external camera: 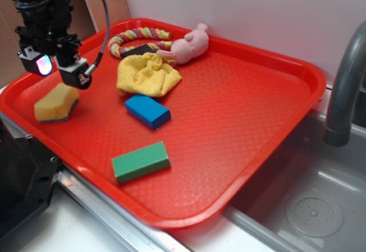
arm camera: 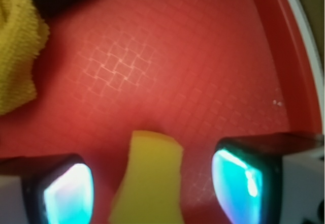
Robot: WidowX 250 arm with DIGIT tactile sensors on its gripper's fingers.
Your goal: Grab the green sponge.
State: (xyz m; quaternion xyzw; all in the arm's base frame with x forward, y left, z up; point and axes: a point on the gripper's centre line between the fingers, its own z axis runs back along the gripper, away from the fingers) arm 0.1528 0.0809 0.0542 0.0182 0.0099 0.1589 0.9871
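The green sponge (external camera: pixel 140 161), a flat rectangular block, lies on the red tray (external camera: pixel 240 115) near its front edge. It does not show in the wrist view. My gripper (external camera: pixel 57 69) hangs at the tray's far left, well away from the green sponge, just above a yellow sponge (external camera: pixel 55 103). Its fingers are spread apart with nothing held. In the wrist view the gripper (arm camera: pixel 159 186) is open, and the yellow sponge (arm camera: pixel 150 178) lies below, between the two glowing pads (arm camera: pixel 238 183).
A blue sponge (external camera: pixel 147 111) lies mid-tray beyond the green one. A yellow cloth (external camera: pixel 147 75), a braided rope toy (external camera: pixel 137 36) and a pink plush (external camera: pixel 191 46) sit at the back. A grey faucet (external camera: pixel 346 86) and sink basin (external camera: pixel 311 200) are to the right.
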